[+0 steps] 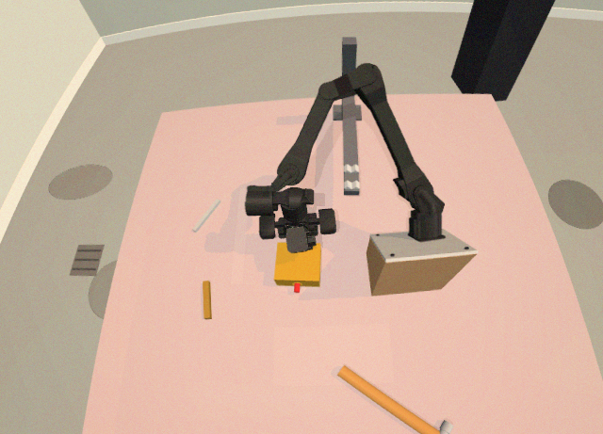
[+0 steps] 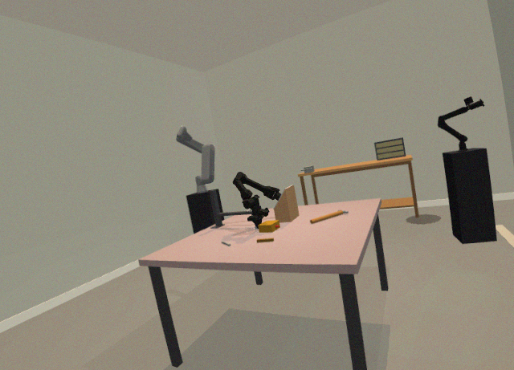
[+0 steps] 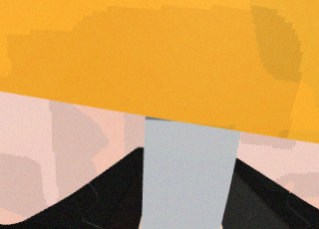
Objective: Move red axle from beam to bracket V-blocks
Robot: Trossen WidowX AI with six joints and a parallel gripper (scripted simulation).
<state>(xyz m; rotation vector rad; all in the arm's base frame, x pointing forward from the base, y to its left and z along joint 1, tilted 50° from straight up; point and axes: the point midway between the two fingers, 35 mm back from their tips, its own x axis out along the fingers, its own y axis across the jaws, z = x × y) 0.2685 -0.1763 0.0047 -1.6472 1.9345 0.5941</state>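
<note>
The yellow beam point(image 1: 298, 265) point(image 2: 267, 226) point(image 3: 159, 55) lies flat on the table. The red axle point(image 1: 297, 287) point(image 2: 277, 226) sticks a short way out of its front face in the top view; the rest is inside. My gripper point(image 1: 298, 249) point(image 2: 258, 225) point(image 3: 181, 160) is shut on the grey block of a pin tool point(image 3: 189, 184), at the beam's opposite face. The tool's pin is hidden; whether the block touches the beam I cannot tell. The bracket point(image 1: 350, 137) point(image 2: 235, 213) is a dark arm with white V-blocks point(image 1: 350, 168) near its end, holding nothing.
A pale rod point(image 1: 206, 216) point(image 2: 226, 243) and a mustard bar point(image 1: 206, 299) point(image 2: 265, 240) lie left of the beam in the top view. The arm's wooden base point(image 1: 414, 274) point(image 2: 287, 206) stands to the right. An orange-handled hammer point(image 1: 384, 397) point(image 2: 327, 217) lies at the front. The bracket's post point(image 1: 349, 50) stands behind.
</note>
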